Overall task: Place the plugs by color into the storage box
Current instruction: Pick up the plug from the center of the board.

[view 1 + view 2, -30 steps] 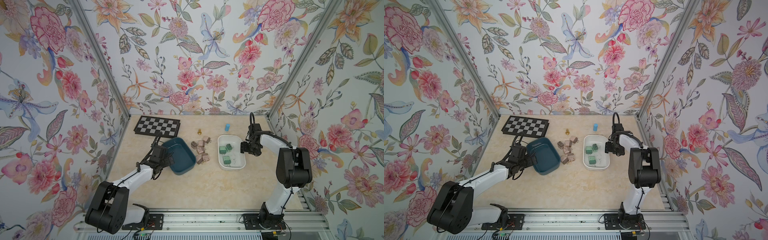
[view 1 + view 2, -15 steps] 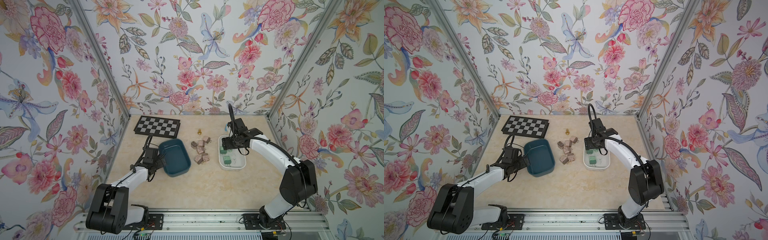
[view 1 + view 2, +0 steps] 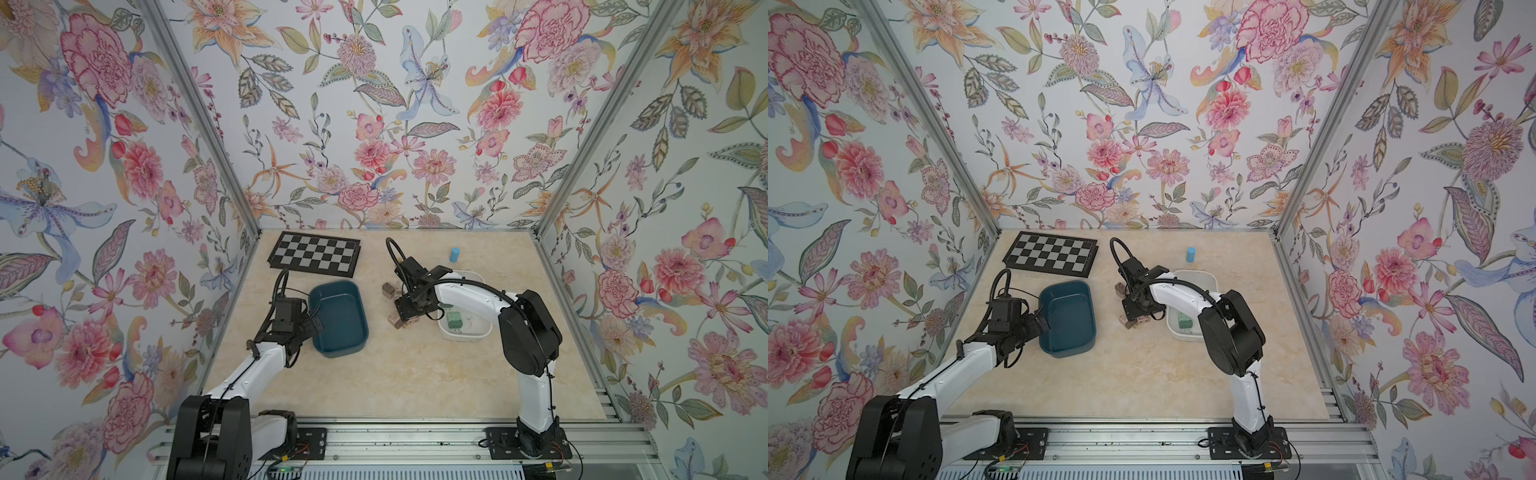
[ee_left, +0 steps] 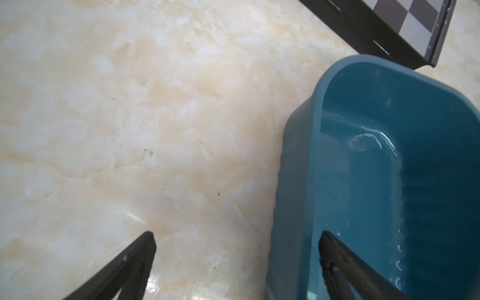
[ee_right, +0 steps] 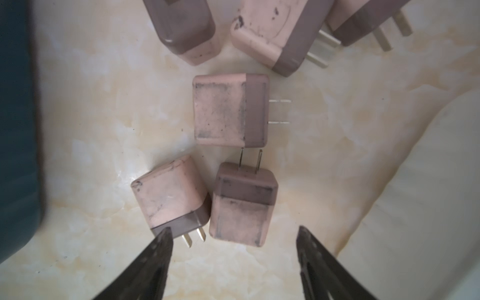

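Right now my right gripper (image 5: pixel 233 231) hangs with its jaws parted and nothing clamped between them, low over the dusty pink plugs (image 5: pixel 231 111). They lie loose on the marble tabletop (image 3: pixel 407 374), near the middle of the table. My wrist camera shows six of them. Three lie close to my fingertips and three farther off, each on its side or end with the two metal prongs showing on most. The two nearest sit side by side, touching. One fingertip (image 5: pixel 163 241) overlaps the brown end of one of them, but I cannot tell whether it actually touches it.

From the cluster, the teal storage box (image 3: pixel 340 320) stands at 9 o'clock and the white storage box (image 3: pixel 465 336) at 3 o'clock, both near the plugs. In a top view a green plug (image 3: pixel 455 320) lies inside the white one; my forearm hides part of that box's floor.

My left gripper (image 4: pixel 237 233) is spread wide and grasps nothing. It straddles the teal box's 9 o'clock wall, one finger inside and one over the tabletop. No plug shows inside that box.

Toward the back, a chessboard (image 3: pixel 316 253) lies at 11 o'clock and a small blue cylinder (image 3: pixel 454 254) stands upright at 1 o'clock.
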Controlling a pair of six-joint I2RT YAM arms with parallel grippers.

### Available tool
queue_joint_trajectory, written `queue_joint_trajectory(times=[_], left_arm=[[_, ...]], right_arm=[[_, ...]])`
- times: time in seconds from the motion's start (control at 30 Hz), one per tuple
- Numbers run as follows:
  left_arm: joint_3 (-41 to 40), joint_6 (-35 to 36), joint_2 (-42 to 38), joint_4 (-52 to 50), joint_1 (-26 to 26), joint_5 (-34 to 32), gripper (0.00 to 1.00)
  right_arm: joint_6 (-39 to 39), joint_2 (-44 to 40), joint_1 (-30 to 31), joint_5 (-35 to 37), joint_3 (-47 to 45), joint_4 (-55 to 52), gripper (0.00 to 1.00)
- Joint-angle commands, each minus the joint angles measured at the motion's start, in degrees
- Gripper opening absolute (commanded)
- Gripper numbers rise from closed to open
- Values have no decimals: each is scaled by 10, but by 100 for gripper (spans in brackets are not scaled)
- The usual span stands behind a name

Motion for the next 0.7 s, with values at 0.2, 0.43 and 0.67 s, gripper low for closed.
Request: queue_joint_trajectory(times=[0.2, 0.43, 0.67], left_arm=[[-15, 17, 3, 15, 2, 20, 100], [-3, 19, 21, 24, -4, 25, 99], [11, 11, 47, 38, -46, 23, 99]], right_arm=[[6, 31, -18, -4, 23, -5, 61], [4, 56, -23, -24, 19, 6, 59], [3, 64, -25, -37, 7, 23, 45]])
